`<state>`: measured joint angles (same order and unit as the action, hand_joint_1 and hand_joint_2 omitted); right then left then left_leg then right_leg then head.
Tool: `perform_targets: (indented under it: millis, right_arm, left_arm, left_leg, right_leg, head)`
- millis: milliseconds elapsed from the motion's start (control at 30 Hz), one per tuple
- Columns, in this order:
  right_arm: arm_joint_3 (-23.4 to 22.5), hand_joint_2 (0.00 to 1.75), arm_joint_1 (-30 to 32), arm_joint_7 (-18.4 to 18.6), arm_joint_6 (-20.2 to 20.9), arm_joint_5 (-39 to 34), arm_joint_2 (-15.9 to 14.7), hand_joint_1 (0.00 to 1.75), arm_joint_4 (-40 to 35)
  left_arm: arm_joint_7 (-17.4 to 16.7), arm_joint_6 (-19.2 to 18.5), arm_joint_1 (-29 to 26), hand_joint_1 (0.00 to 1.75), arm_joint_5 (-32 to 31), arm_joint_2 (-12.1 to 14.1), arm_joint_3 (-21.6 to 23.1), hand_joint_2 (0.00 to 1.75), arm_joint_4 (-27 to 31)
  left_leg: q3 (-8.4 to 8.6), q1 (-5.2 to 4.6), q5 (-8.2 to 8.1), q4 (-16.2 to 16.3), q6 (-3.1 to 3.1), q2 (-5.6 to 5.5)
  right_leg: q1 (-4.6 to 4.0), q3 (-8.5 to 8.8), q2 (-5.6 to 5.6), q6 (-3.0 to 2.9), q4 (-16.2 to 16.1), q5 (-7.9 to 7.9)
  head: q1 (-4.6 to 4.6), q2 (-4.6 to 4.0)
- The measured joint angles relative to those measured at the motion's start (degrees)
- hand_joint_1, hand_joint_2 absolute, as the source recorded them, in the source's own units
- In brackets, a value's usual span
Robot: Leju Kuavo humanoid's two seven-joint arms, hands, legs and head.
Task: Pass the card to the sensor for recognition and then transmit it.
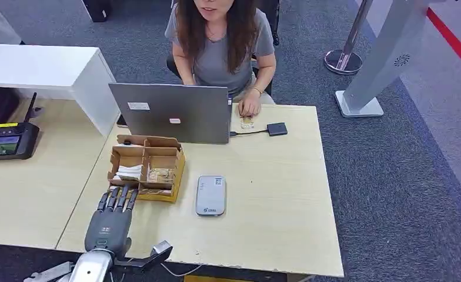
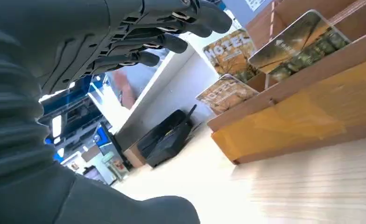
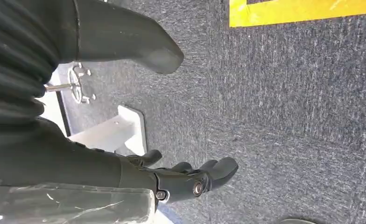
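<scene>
A cardboard box (image 1: 147,167) with compartments stands on the pale wooden table (image 1: 275,194), holding hotel key cards (image 2: 298,44). My left hand (image 1: 112,217) hovers flat just in front of the box, fingers (image 1: 119,197) spread and reaching its near edge, holding nothing. The grey card sensor (image 1: 210,195) lies on the table to the right of the box. In the left wrist view the box's orange wall (image 2: 307,116) is close ahead of the fingers (image 2: 172,28). My right hand (image 3: 139,140) hangs over the grey carpet with fingers loosely apart, empty.
A person (image 1: 222,41) sits behind a grey laptop (image 1: 175,111) at the table's far side, hand near a small card (image 1: 247,123) and a black hub (image 1: 277,128). A black terminal (image 1: 7,140) sits on the left desk. A white partition (image 1: 46,70) stands behind.
</scene>
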<state>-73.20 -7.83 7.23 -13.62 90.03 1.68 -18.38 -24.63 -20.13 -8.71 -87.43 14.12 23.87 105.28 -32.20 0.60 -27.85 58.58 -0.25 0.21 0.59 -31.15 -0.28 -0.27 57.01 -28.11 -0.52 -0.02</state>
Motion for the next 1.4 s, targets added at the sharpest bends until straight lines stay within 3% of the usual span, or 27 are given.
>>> perform_targets:
  millis: [267, 633, 967, 1400]
  right_arm:
    - [0.81, 1.75, -0.03, 0.04, 0.22, 0.0, 0.07, 0.0, -0.02]
    - [3.37, 1.75, -0.2, 1.01, 0.63, 0.0, 0.5, 0.0, -0.35]
    - [4.3, 1.75, -0.29, 1.01, 0.74, 0.0, 0.66, 0.0, -0.48]
    - [5.75, 1.75, -0.76, 1.03, 0.92, 0.0, 0.66, 0.0, -0.48]
  left_arm:
    - [-3.45, 0.88, 1.03, 0.0, 0.0, 0.09, -0.22, 1.75, 0.0]
    - [-3.5, 5.09, 5.1, 0.0, 0.0, -0.83, -0.87, 1.75, -1.01]
    - [-3.47, 5.29, 5.77, 0.0, 0.0, -1.42, -0.9, 1.75, -1.18]
    - [6.71, 6.45, 4.23, 0.0, 0.0, -4.53, -5.42, 1.75, -3.06]
  left_leg:
    - [0.0, 0.0, 0.0, 0.0, 0.0, -0.01]
    - [0.01, 0.0, 0.01, 0.0, 0.0, 0.0]
    - [0.0, 0.0, 0.01, 0.01, 0.0, 0.0]
    - [-0.01, 0.0, 0.01, 0.01, 0.0, 0.0]
  right_leg:
    - [0.0, 0.01, -0.02, 0.0, 0.0, 0.0]
    - [0.0, 0.01, -0.01, 0.0, 0.0, 0.03]
    - [0.0, 0.0, -0.01, 0.0, 0.0, 0.03]
    - [0.0, 0.01, -0.01, 0.0, 0.0, 0.03]
  head:
    - [0.0, 0.0]
    - [0.0, 0.0]
    - [0.02, 0.0]
    - [0.0, 0.0]
